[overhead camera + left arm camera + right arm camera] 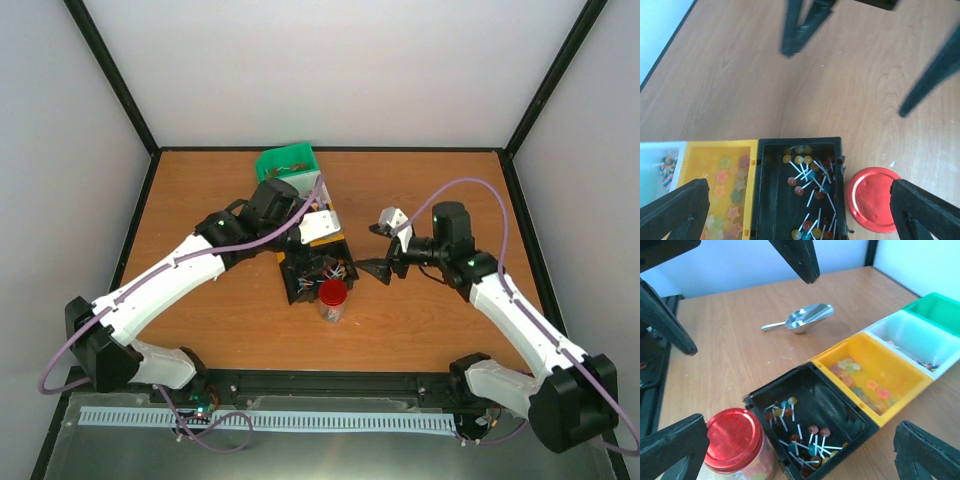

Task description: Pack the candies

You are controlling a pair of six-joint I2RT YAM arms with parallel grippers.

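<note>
Left pincer point(797, 200) is noted wide open with nothing held, hung above the black bin point(771, 215) and the red lid point(872, 200). Right pincer point(799, 432) is likewise spread wide and empty, hung high at the near end of the same bin.

Candies point(802, 437) are seen as stick sweets heaped in the black bin. Star-shaped ones lie in the yellow bin point(900, 395) set against it, and a few small ones in the white bin point(910, 337) next along. The row is ended by a green bin point(940, 307).

More sweets are seen through the jar point(757, 465) under the red lid, stood on the worktop point(730, 350) just beside the black bin. A metal scoop point(807, 317) is laid on the worktop, apart from the bins.
</note>
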